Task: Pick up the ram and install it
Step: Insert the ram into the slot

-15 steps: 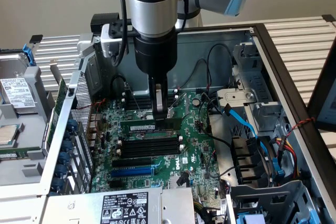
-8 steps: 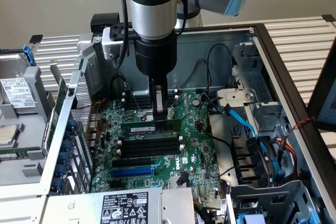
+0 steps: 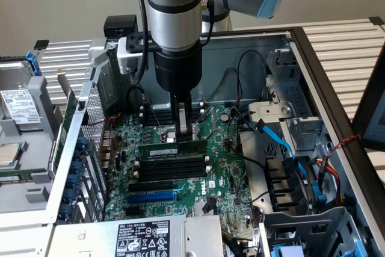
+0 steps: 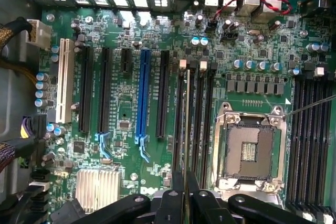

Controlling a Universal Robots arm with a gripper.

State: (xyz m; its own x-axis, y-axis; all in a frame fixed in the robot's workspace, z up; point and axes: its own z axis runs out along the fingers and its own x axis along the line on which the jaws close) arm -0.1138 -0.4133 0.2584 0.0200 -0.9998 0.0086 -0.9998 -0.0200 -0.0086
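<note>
The ram (image 3: 162, 147), a thin green stick with a white label strip, hangs level in my gripper (image 3: 185, 138), which is shut on it off-centre, toward one end. It sits just over the row of black memory slots (image 3: 171, 168) on the motherboard, at their far side. In the wrist view the ram (image 4: 186, 129) appears edge-on as a thin line running along one black memory slot (image 4: 179, 124), with the gripper (image 4: 185, 199) shut around its near end. Whether the stick touches the slot I cannot tell.
The blue expansion slot (image 3: 151, 197) (image 4: 143, 95) lies beside the memory slots. The open CPU socket (image 4: 253, 150) is close on the other side. Blue and black cables (image 3: 283, 142) and drive bays crowd the exterior view's right; the case wall (image 3: 78, 130) stands at its left.
</note>
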